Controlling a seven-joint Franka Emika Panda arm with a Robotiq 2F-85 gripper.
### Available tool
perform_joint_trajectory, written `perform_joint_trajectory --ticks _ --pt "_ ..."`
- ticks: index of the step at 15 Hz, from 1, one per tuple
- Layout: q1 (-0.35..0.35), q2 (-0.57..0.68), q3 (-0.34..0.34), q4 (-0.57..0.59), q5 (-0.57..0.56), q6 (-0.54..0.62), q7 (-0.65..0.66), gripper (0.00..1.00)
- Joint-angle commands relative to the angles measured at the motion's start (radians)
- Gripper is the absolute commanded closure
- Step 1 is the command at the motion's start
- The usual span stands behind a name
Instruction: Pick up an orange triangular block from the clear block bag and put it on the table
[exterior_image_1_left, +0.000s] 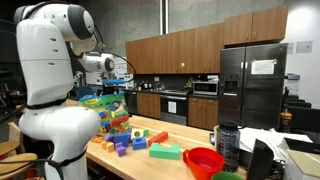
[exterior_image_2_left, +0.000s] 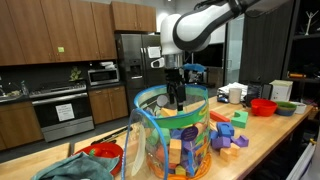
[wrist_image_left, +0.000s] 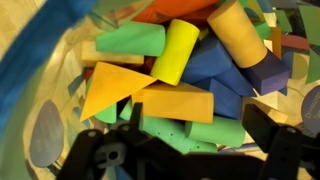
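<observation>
Hand (exterior_image_2_left: 178, 99) sits inside the mouth of the clear block bag (exterior_image_2_left: 170, 138), pointing straight down. Prob. because the bag opens only at the top, so vertical reach is the one way in. Bag stands upright on tabletop (exterior_image_1_left: 178, 136).

Wrist view: fingers spread wide, nothing held, a green block (wrist_image_left: 195, 130) below the gap. Orange triangular block (wrist_image_left: 113, 92) lies on top of the pile, touching an orange slab (wrist_image_left: 182, 101), just below a yellow cylinder (wrist_image_left: 176, 50). It is exposed, so reachable w/o digging, but off-centre toward one finger. Judgement: hand needs a sideways shift before closing.

Writing: sheet (exterior_image_1_left: 263, 67) on fridge (exterior_image_1_left: 250, 85) too small to read. No brands legible.
</observation>
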Motion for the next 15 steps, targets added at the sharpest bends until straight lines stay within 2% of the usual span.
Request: perform_joint_trajectory --ticks 1,7,15 --pt "0.006 0.002 -0.005 0.004 -0.001 -0.003 0.002 0.00" --pt "0.006 -0.004 -0.004 -0.004 -0.004 0.002 0.006 0.00" --pt "0.038 0.034 0.035 -0.076 -0.020 0.112 0.025 0.00"
